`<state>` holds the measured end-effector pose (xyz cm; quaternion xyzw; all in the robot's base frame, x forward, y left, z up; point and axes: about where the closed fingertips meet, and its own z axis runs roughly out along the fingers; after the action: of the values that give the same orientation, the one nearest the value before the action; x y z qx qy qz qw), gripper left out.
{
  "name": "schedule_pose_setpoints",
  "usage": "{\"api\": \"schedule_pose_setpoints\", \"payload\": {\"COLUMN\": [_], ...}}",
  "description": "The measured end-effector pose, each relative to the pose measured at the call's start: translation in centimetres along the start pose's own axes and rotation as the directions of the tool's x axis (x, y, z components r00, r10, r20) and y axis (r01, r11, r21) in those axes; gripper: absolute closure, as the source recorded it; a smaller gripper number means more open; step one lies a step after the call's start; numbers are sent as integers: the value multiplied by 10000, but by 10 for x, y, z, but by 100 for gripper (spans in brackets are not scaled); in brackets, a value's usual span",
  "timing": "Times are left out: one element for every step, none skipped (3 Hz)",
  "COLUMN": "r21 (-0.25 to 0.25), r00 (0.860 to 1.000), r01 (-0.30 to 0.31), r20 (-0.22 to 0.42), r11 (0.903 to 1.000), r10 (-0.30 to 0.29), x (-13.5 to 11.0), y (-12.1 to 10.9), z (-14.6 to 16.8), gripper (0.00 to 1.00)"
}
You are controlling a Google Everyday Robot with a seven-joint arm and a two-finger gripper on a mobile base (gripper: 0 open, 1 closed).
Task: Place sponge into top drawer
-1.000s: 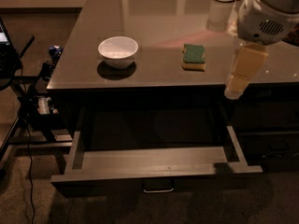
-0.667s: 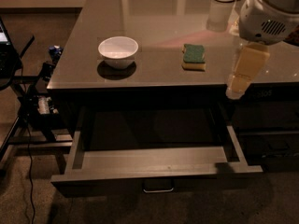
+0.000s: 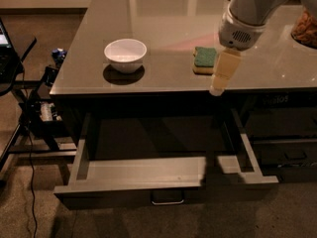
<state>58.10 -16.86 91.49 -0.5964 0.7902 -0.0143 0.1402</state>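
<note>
The sponge (image 3: 204, 58), green face up over yellow foam, lies on the grey countertop (image 3: 163, 14) near its front edge. My gripper (image 3: 217, 86) hangs just right of and in front of the sponge, pointing down over the counter's front edge, with nothing visibly in it. The top drawer (image 3: 143, 175) is pulled wide open below the counter, and its grey front with the silver loop handle (image 3: 167, 198) faces the camera. The arm's shadow darkens a strip of the drawer's right part.
A white bowl (image 3: 125, 53) stands on the counter to the left. A snack bag (image 3: 304, 29) sits at the right edge. A darker drawer front (image 3: 280, 128) is at the right. A stand with cables (image 3: 29, 113) is on the floor at the left.
My gripper has moved left along the counter's front edge and now sits right beside the sponge. The sponge, bowl and drawer have not moved.
</note>
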Motion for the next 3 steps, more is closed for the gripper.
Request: {"api": "schedule_pose_setpoints", "payload": {"r21": [6,285,442], "r00": [10000,9999,9998], "r01": [-2,-22,54], "r20": [24,99,-196], "r11": [10000,9996,9990], "r10": [1,19,-45], "x": [0,-12,-38], "y": [0,-23,-74], "z": [0,7,29], "gripper": [0,0,0]}}
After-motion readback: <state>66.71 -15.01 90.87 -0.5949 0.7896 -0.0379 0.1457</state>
